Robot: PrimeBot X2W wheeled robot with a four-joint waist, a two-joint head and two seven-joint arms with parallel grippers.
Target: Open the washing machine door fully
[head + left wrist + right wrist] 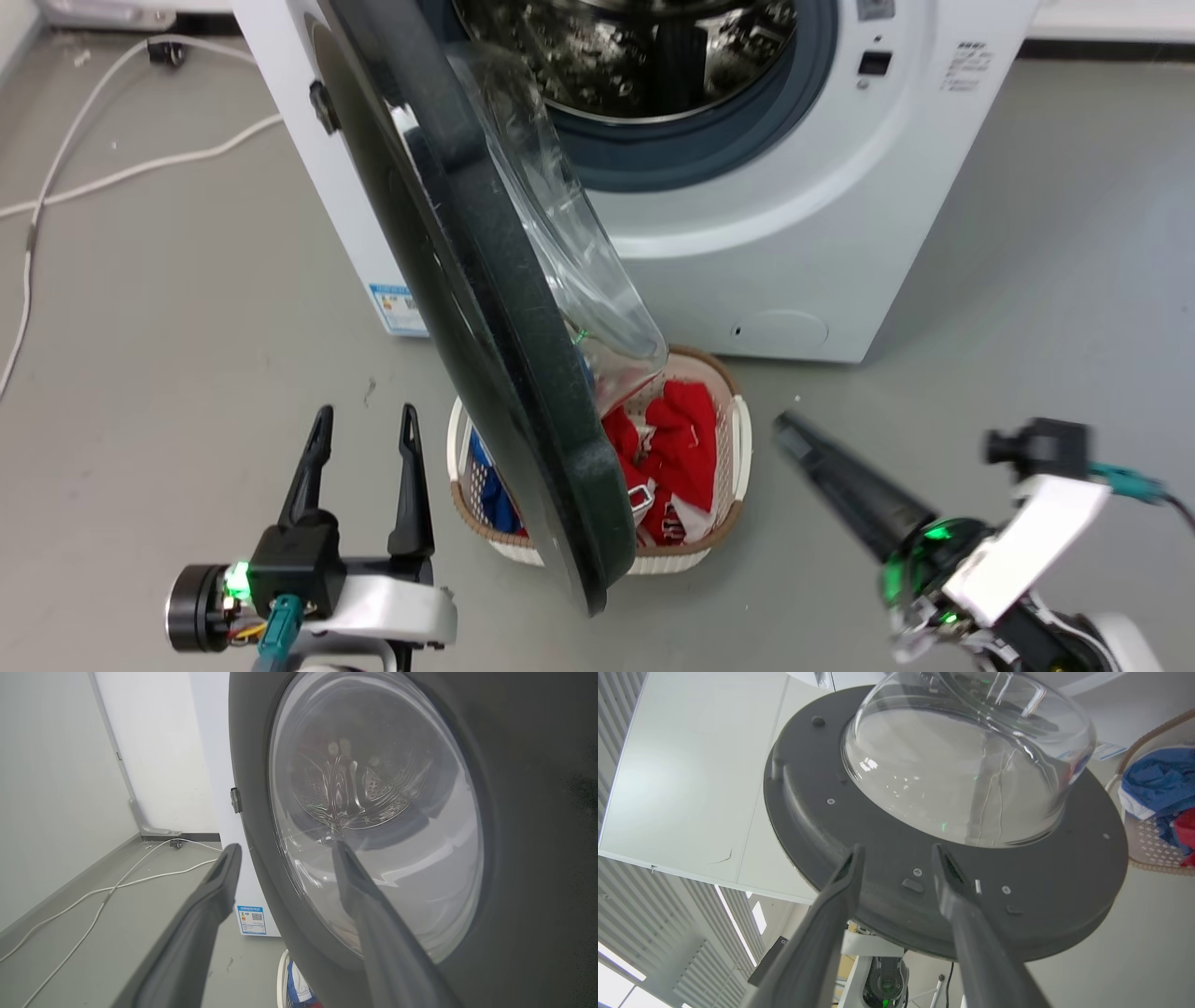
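Note:
The white washing machine (840, 233) stands at the top of the head view, its steel drum (635, 56) exposed. The washing machine door (485, 308) is swung out roughly edge-on toward me, its glass bowl facing right. My left gripper (364, 425) is open on the door's outer side, apart from it, holding nothing. In the left wrist view, that gripper (286, 849) points at the door's outer face (514, 812). My right gripper (792, 434) points up-left from the inner side. It (898, 851) is open, close to the door's inner rim (822, 812) without touching.
A white laundry basket (742, 439) with red and blue clothes sits on the floor under the door's lower edge. White cables (93, 177) trail over the grey floor at the left. A wall (56, 788) stands beyond the machine's left side.

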